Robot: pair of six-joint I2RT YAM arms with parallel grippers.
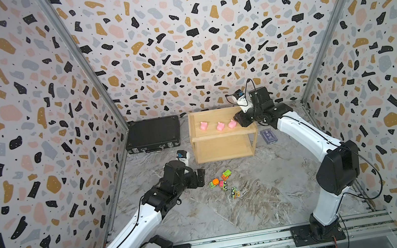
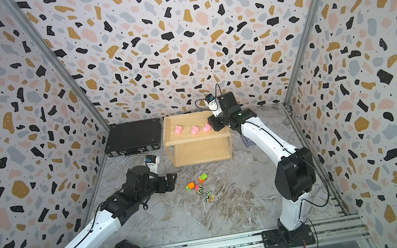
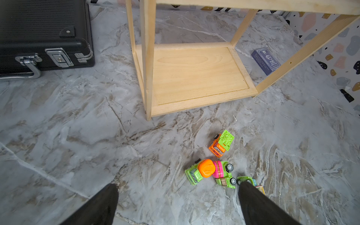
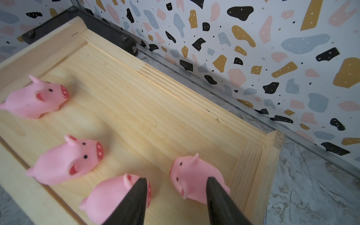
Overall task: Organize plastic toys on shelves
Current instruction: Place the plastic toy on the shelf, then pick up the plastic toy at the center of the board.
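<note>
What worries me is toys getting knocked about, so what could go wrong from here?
1. The right gripper hangs open over the light wooden rack's top tier, its fingers close by the small pink corner pig and the small pink pig beside it; withdrawing could tip either.
2. The tiny neon toy vehicles lie bunched on the grey marble tabletop; the open left gripper might pinch two or scatter them.

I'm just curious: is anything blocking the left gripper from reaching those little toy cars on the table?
Nothing visible does. Only bare marble tabletop lies between the open left gripper and the toy cars.
</note>
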